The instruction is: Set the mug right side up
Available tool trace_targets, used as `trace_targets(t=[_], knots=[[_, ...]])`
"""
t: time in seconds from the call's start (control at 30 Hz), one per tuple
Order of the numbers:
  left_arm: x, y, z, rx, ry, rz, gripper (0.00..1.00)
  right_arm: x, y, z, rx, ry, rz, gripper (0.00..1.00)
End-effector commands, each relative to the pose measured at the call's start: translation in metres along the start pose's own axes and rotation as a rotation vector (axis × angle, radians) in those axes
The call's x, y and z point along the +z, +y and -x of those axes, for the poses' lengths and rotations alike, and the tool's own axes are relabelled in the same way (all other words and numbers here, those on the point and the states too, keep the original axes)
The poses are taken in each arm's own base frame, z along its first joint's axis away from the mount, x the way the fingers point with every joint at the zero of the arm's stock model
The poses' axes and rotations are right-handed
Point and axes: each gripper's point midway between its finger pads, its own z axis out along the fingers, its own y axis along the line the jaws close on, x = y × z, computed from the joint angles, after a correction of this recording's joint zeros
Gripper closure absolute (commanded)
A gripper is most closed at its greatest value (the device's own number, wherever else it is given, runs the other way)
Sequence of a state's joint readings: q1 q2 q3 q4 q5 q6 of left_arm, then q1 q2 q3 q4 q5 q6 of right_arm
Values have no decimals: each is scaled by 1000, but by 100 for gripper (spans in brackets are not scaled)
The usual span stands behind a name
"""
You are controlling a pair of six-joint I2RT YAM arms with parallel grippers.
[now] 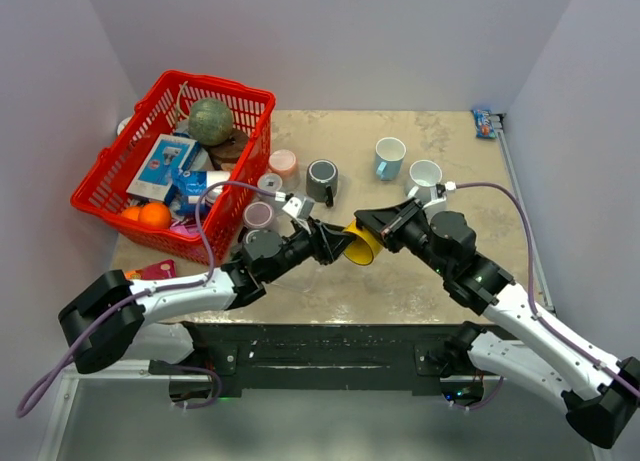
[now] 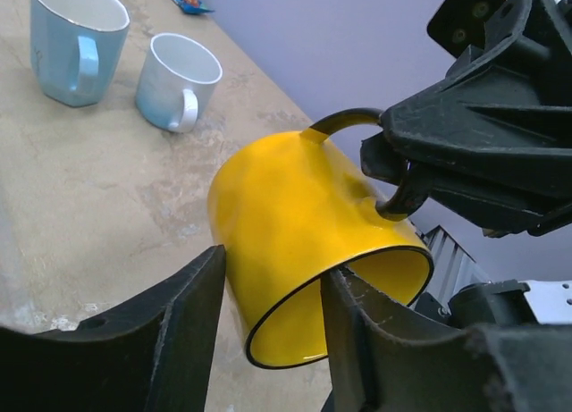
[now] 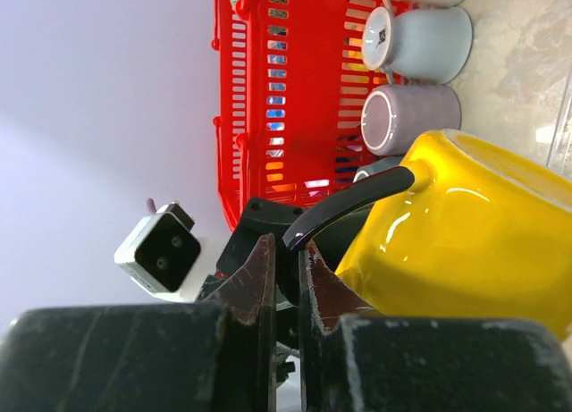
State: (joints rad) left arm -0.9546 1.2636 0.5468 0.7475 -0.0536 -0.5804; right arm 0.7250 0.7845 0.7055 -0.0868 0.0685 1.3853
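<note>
The yellow mug (image 1: 362,243) is held up over the middle of the worktop (image 1: 400,286), between the two arms; it is tipped on its side, and its open mouth is turned toward the left arm; its thin black handle (image 3: 349,202) is pinched by the right hand (image 3: 284,251), whose two fingers are squeezed tight on it; the left hand (image 2: 273,273) is placed at the mouth end of the mug, with one finger by the outer wall and the other finger across the rim; it cannot be told whether the mug is gripped by this hand or only framed by it; behind the mug, a pale blue mug (image 2: 76,41) and a white mug (image 2: 177,81) are stood upright on the worktop, near each other but apart; a dark mug (image 1: 322,179) and a pink cup (image 1: 283,163) are set farther left; a red basket (image 1: 215,81) full of things is placed at the far left corner, and an orange (image 1: 153,214) and a round greenish ball (image 1: 210,119) can be seen in it.
</note>
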Motion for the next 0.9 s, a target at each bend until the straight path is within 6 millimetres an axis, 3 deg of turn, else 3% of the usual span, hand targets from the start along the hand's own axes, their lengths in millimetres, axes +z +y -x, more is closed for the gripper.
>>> trace_targets(t=[0.0, 0.13, 0.17, 0.23, 0.27, 0.3, 0.37, 0.47, 0.5, 0.6, 0.67, 0.77, 0.83, 0.87], knots=[[16, -6, 21, 19, -72, -2, 65, -14, 48, 5, 64, 0, 177, 100], [21, 6, 10, 43, -20, 56, 93, -13, 36, 6, 53, -16, 136, 100], [22, 9, 8, 48, -7, 78, 100, -11, 25, 6, 37, -22, 91, 100], [25, 19, 4, 75, 33, 139, 100, -11, 12, 7, 18, -35, 50, 100], [25, 22, 4, 84, 46, 157, 100, -11, -5, 7, -2, -39, -7, 100], [25, 27, 2, 103, 74, 193, 100, -10, -13, 10, -15, -60, -35, 92], [22, 34, -1, 121, 110, 239, 100, -12, -37, 11, -46, -74, -102, 87], [16, 46, -7, 157, 176, 309, 100, -15, -61, 15, -78, -101, -168, 69], [12, 50, -10, 178, 210, 332, 100, -15, -65, 15, -87, -106, -180, 55], [5, 58, -17, 213, 284, 383, 100, -18, -87, 18, -148, -117, -251, 34], [0, 64, -19, 224, 320, 430, 100, -19, -96, 20, -281, -106, -274, 24], [-13, 72, -26, 228, 418, 510, 100, -26, -99, 32, -472, -113, -318, 20], [-20, 72, -26, 233, 464, 535, 100, -26, -95, 32, -564, -85, -320, 20], [-21, 71, -26, 231, 474, 536, 100, -23, -83, 29, -659, -40, -282, 21]])
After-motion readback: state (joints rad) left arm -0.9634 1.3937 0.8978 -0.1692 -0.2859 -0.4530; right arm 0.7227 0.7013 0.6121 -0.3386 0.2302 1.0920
